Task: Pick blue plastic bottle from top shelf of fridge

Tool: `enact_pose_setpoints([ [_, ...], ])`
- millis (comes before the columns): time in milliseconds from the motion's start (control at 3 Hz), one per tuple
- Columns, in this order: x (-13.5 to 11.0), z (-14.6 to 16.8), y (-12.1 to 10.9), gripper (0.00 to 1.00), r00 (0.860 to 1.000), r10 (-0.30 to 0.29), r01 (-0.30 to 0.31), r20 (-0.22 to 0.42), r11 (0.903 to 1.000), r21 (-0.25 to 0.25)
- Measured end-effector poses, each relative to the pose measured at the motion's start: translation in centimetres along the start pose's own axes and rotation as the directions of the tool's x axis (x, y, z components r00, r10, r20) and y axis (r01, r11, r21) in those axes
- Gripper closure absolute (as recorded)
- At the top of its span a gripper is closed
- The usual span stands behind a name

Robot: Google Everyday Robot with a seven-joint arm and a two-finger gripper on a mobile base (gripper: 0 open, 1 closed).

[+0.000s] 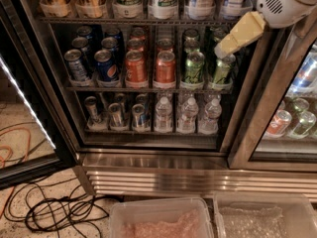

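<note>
Camera view: tool (222,47) before green cans (194,66), below top shelf (99,20); open or closed, cannot tell.

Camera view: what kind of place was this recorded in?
Probably an office break area or small shop: a glass-door display fridge with racks of soda cans and small water bottles, and loose cables on the floor. The gripper is at upper right, close to the rightmost soda cans.

Pepsi logo on one blue can (106,66), left of the end effector (221,49).
</note>
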State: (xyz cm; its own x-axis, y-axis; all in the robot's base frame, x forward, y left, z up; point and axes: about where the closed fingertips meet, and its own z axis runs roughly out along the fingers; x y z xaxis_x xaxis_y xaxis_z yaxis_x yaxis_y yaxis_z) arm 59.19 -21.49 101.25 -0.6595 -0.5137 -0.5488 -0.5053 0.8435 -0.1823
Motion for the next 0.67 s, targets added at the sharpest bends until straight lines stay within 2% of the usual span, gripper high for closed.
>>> enact_pose_setpoints([
  [333, -1.0, -1.4, 2.2, 0.0, 0.996, 0.025, -0.023, 0.084, 0.9994, -0.025],
  [667, -1.4, -2.8, 3.6, 0.0, 0.989, 0.027, -0.022, 0.143, 0.9992, -0.033],
])
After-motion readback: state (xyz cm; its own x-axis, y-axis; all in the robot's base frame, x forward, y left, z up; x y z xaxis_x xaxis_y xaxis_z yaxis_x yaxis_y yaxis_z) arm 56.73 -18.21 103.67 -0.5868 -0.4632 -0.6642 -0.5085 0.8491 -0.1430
